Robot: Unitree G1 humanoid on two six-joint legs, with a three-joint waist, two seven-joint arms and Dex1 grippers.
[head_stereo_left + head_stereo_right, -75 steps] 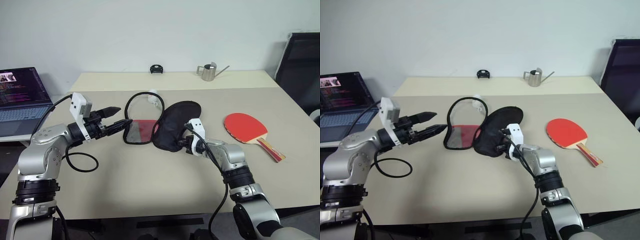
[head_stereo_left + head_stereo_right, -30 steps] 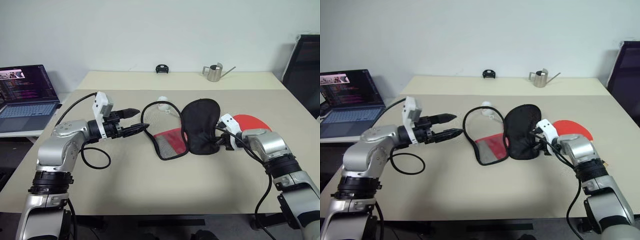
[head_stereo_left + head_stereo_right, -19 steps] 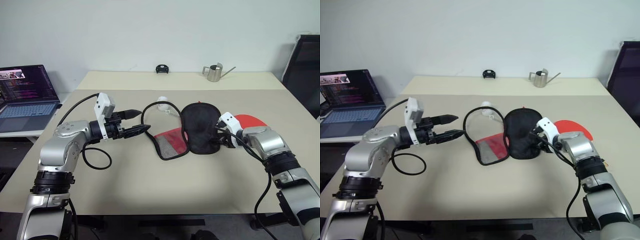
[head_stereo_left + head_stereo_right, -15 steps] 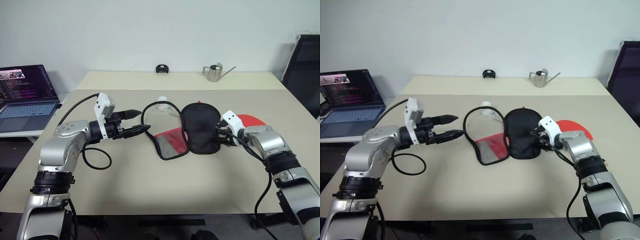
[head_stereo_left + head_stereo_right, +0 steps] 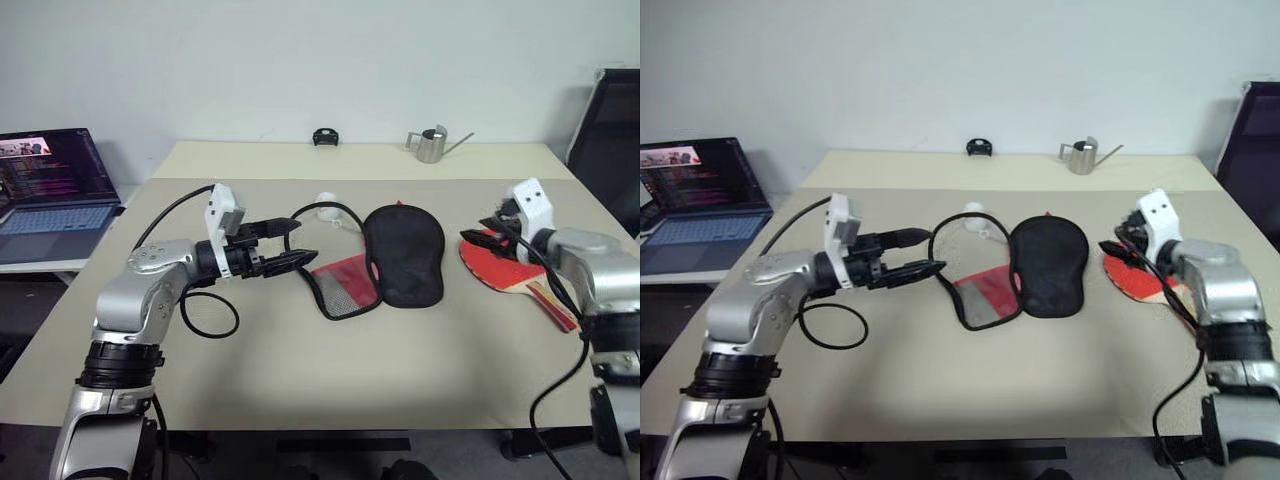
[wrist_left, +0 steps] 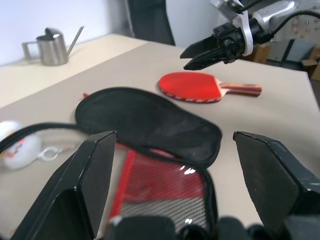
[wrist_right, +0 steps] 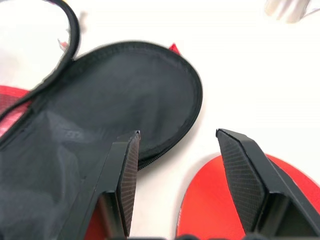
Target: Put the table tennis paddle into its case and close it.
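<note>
The case [image 5: 385, 262] lies unzipped and spread open at the worktop's [image 5: 300, 370] centre, the paddle [image 5: 505, 268] flat to its right. The left gripper [image 5: 290, 242] hovers at the case's left edge, jaws wide and empty. The right gripper [image 5: 483, 231] hangs above the paddle, jaws parted, holding nothing.

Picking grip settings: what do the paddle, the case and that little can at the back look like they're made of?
The paddle: matte red rubber face, apparently on wood; the handle shows striped layers.
The case: soft black fabric, dull and slightly rumpled, with a zipper edge; its opened half has red fabric and a shiny meshed clear panel, likely plastic.
The watering can: brushed metal by its grey sheen, probably steel.
</note>
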